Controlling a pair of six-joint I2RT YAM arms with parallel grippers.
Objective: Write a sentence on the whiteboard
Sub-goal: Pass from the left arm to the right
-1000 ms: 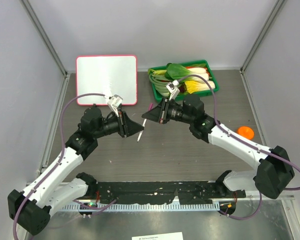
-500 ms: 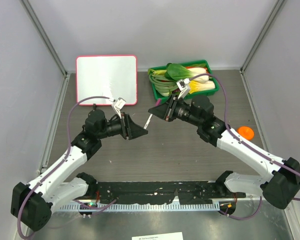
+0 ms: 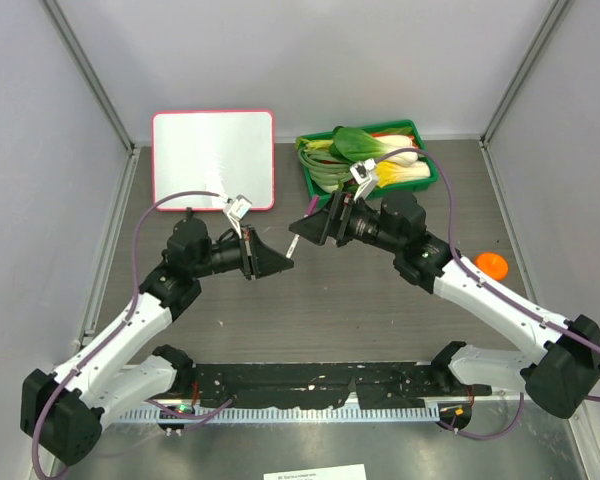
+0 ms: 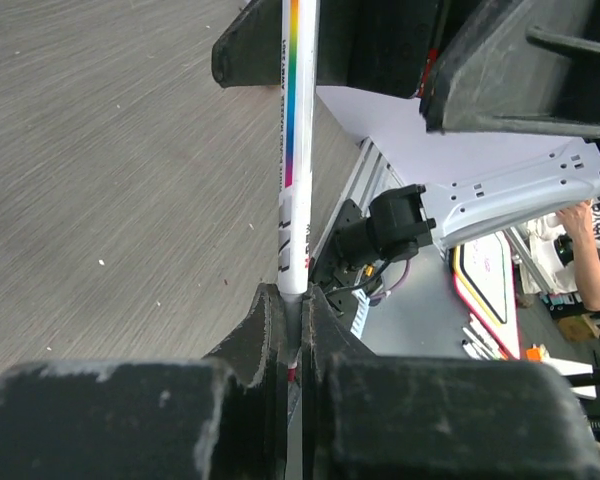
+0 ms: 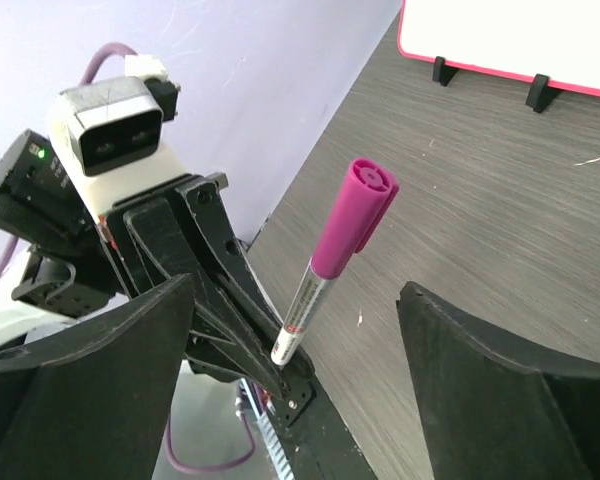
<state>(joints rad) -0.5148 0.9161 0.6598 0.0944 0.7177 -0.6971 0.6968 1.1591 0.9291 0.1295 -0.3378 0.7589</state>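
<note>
The left gripper (image 4: 292,308) pinches the marker (image 4: 296,150) by its tail. The right gripper (image 5: 298,310), jaws wide, should close squarely on the cap (image 5: 358,215), then pull straight.

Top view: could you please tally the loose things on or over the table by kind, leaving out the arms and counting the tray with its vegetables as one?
Whiteboard: 1
Marker: 1
Tray of vegetables: 1
Orange object: 1
Total: 4
</note>
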